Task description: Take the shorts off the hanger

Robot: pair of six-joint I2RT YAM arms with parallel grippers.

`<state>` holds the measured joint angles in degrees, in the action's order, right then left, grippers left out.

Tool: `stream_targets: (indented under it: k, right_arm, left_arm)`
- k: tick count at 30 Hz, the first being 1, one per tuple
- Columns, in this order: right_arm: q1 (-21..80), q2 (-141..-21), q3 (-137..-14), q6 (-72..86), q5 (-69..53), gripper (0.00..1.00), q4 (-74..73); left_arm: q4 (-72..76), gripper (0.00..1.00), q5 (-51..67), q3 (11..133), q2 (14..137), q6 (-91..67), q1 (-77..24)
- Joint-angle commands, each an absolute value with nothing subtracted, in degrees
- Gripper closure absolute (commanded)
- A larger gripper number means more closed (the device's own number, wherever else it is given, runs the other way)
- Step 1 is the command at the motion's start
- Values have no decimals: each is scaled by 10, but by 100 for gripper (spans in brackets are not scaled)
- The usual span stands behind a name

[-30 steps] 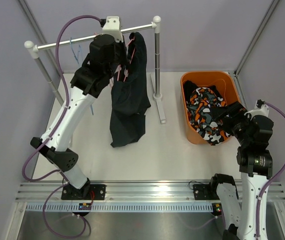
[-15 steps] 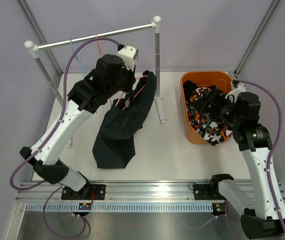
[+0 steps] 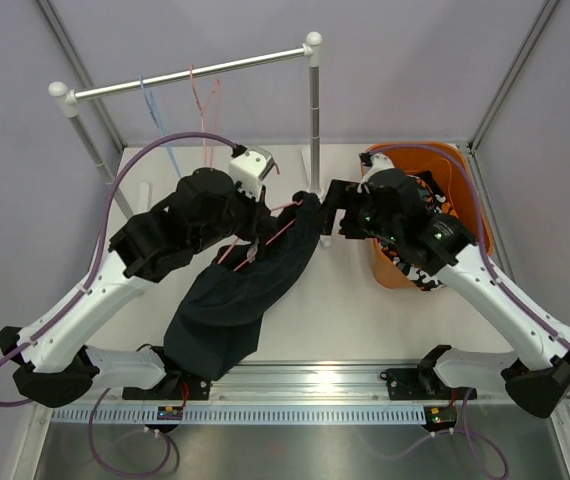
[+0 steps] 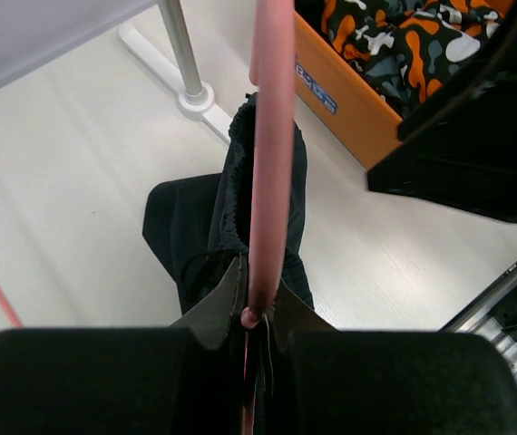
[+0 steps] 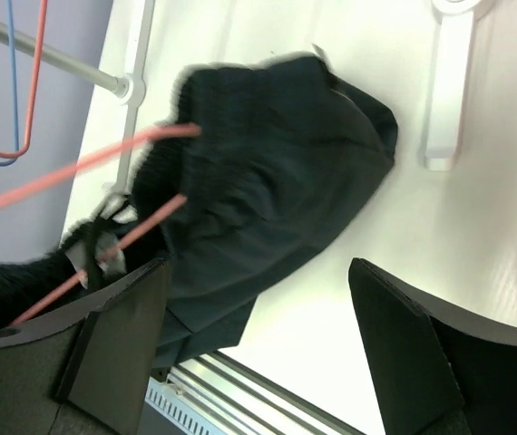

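Note:
A black pair of shorts (image 3: 235,300) hangs on a pink hanger (image 3: 277,226) and trails down to the table's near edge. My left gripper (image 3: 257,222) is shut on the hanger (image 4: 272,136), with the shorts (image 4: 240,227) draped below it. My right gripper (image 3: 331,216) is open and empty, beside the shorts' upper end near the rack post. In the right wrist view the shorts (image 5: 277,181) and hanger (image 5: 122,149) lie ahead of its spread fingers (image 5: 260,272). The camouflage shorts (image 3: 412,272) lie in the orange bin (image 3: 470,165). No other black pair shows.
The clothes rack's rail (image 3: 185,75) holds an empty blue hanger (image 3: 155,100) and an empty pink hanger (image 3: 205,90). Its right post (image 3: 315,120) and base foot (image 5: 444,100) stand close to my right gripper. The bin (image 4: 349,109) is at the right.
My left arm has carried the hanger and black shorts off the rail, down and toward the near edge. My right arm has swung left from the bin to the shorts.

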<state>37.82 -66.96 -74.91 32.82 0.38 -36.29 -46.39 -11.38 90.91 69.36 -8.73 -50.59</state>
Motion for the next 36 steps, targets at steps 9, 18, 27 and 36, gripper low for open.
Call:
stream_targets:
  k: [9,18,27,36]
  right_arm:
    - [475,-792,-829,365,147,19,-353]
    - [479,-797,-813,374,179,28,-354]
    - [479,-825,-809,376,181,39,-352]
    - [479,-824,-812,373,203,69,-366]
  left_arm:
    - [-411,100,-137,883,678,-102,-544]
    - [-416,100,-136,885,669,-100,-546]
    - [-419,100,-139,887,661,-100,-547]
    - [-425,100,-143,888,661,-98,-548]
